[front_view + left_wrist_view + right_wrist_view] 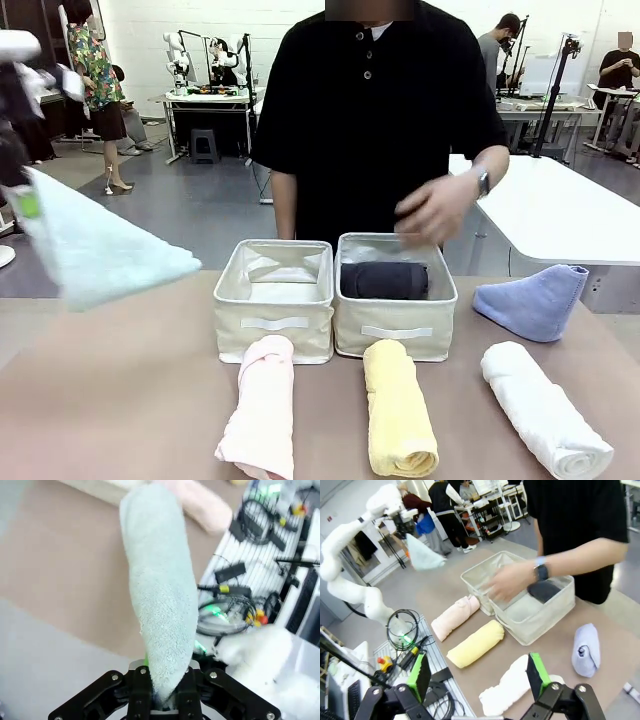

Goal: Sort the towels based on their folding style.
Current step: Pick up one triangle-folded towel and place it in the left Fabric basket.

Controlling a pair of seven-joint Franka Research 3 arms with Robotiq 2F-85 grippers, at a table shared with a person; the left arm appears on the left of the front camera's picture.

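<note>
Hanging from the left gripper (162, 692) above the left edge of the tabletop (120, 400), the pale green cone towel (100, 250) is pinched at one end only, and most of its length is free.

Risk: a short pinch on soft terry may slip. The cone may also unfold in transit, losing the fold that decides its basket.

Left gripper: jaws closed on the towel's end. Right gripper (477, 677): jaws wide, green pads (420, 672) well apart, holding and touching nothing, above the near edge.

Along the near edge lie three rolls: pink roll (262, 410), yellow roll (398, 422), white roll (545, 420).

Behind them two baskets stand side by side. The left basket (272, 325) is empty. The right basket (395, 335) holds the dark grey roll (384, 279). The cone therefore likely belongs in the left basket.

Risk: the person's hand (435, 208) hovers over the right basket's far rim, so a gripper straying toward that side could meet it.

The blue cone towel (535, 300) lies near the right edge, apart from the right basket.
</note>
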